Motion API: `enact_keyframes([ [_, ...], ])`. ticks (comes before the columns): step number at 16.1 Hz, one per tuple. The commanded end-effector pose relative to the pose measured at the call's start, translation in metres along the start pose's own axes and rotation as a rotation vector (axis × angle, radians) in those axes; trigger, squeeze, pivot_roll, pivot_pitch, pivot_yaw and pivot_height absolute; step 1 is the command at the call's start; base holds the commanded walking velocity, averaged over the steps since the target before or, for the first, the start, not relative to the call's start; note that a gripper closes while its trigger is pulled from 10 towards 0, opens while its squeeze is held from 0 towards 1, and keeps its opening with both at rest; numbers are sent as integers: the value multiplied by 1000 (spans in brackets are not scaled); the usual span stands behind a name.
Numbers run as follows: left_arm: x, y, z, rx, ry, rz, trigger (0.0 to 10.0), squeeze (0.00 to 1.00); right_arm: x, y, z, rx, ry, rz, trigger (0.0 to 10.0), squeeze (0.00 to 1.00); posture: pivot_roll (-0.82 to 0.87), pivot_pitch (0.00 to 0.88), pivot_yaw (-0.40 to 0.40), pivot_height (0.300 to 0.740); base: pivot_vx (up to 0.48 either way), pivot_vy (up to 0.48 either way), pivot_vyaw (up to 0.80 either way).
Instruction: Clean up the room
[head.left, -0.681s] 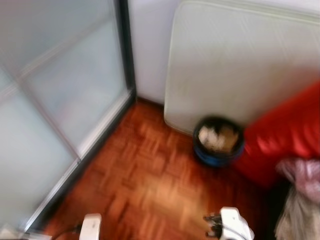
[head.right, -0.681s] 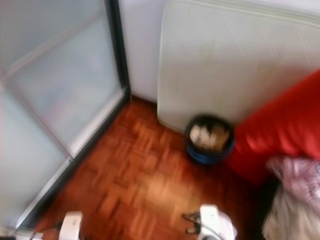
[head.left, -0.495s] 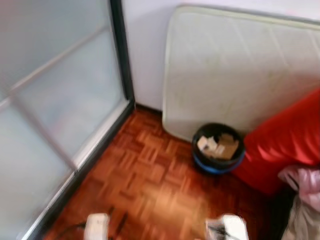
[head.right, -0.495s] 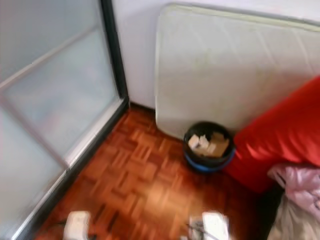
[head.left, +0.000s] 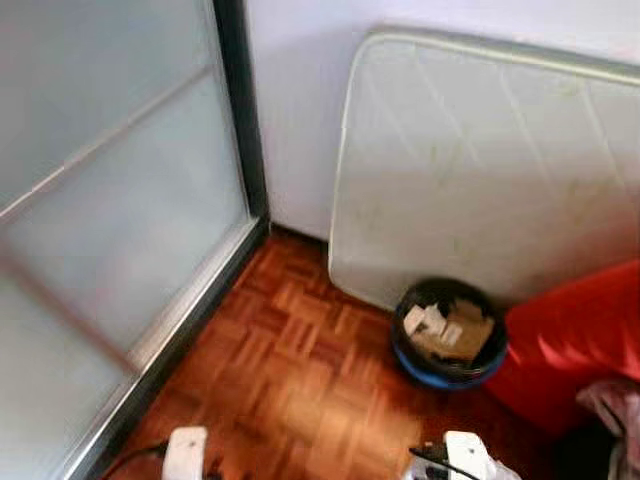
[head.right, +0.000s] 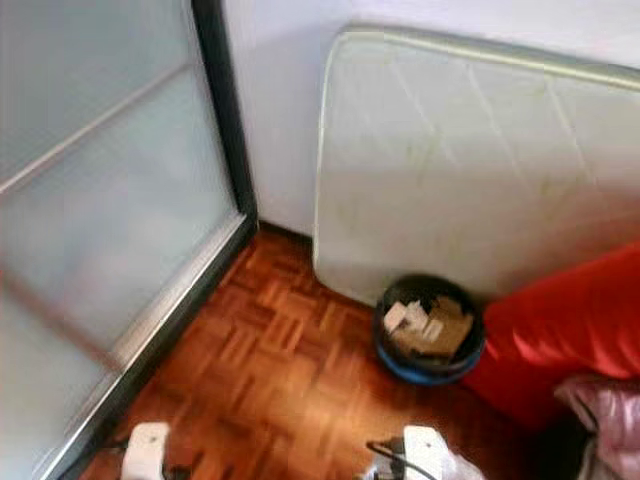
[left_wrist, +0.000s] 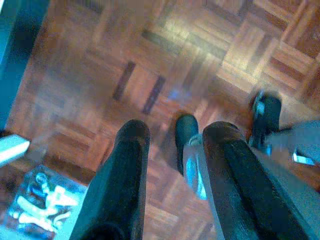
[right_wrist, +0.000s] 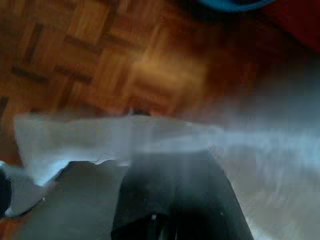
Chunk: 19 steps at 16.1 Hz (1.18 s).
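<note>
A black waste bin (head.left: 448, 335) with a blue base stands on the parquet against the foot of a leaning mattress. It holds several scraps of cardboard and paper. Both arms hang low, with the left wrist (head.left: 185, 452) and right wrist (head.left: 465, 455) at the lower edge of the head views. My left gripper (left_wrist: 177, 132) is open over bare parquet, with nothing between its fingers. My right gripper (right_wrist: 170, 170) is shut on a white sheet (right_wrist: 115, 137) that spreads across its blurred view. The bin's blue rim (right_wrist: 235, 4) lies just ahead of it.
A pale mattress (head.left: 480, 170) leans on the white wall. A red cushion seat (head.left: 570, 340) sits right of the bin, with pink cloth (head.right: 605, 410) on it. A frosted sliding door (head.left: 100, 200) with a dark frame closes off the left. Parquet floor (head.left: 290, 370) lies between.
The whole picture has shifted and sharpened, so the camera has moved; the bin now sits lower and further right. Both arms have moved a little but still show at the lower edge.
</note>
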<state>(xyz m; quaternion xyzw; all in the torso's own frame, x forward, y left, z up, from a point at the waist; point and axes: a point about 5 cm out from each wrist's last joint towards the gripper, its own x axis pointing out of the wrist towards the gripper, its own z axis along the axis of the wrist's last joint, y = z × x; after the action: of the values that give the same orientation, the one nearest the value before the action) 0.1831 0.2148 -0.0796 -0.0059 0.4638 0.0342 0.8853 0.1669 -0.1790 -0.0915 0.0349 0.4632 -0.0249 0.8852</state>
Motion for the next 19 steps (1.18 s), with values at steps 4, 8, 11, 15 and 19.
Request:
enact_keyframes([
  [4,-6,20,-14,-2,38,5,10000,0,-2,-7,-6,21,16,-22,10000,0,40,145,-43,728,392,0,0],
  [8,-6,18,-17,-1,45,5,10000,0,-2,-9,-8,39,29,-31,10000,0,41,146,-42,728,390,0,-150],
  [11,-3,4,-15,2,46,-8,10000,0,-3,-8,-9,38,34,-26,10000,0,41,148,-41,728,389,0,-775],
  [15,0,-12,-12,4,43,-20,10000,0,-3,-8,-10,43,34,-25,10000,0,43,150,-39,728,382,0,-744],
  [19,1,-25,-11,6,43,-30,10000,0,-3,-9,-8,42,18,-28,10000,0,43,151,-39,728,382,0,0],
])
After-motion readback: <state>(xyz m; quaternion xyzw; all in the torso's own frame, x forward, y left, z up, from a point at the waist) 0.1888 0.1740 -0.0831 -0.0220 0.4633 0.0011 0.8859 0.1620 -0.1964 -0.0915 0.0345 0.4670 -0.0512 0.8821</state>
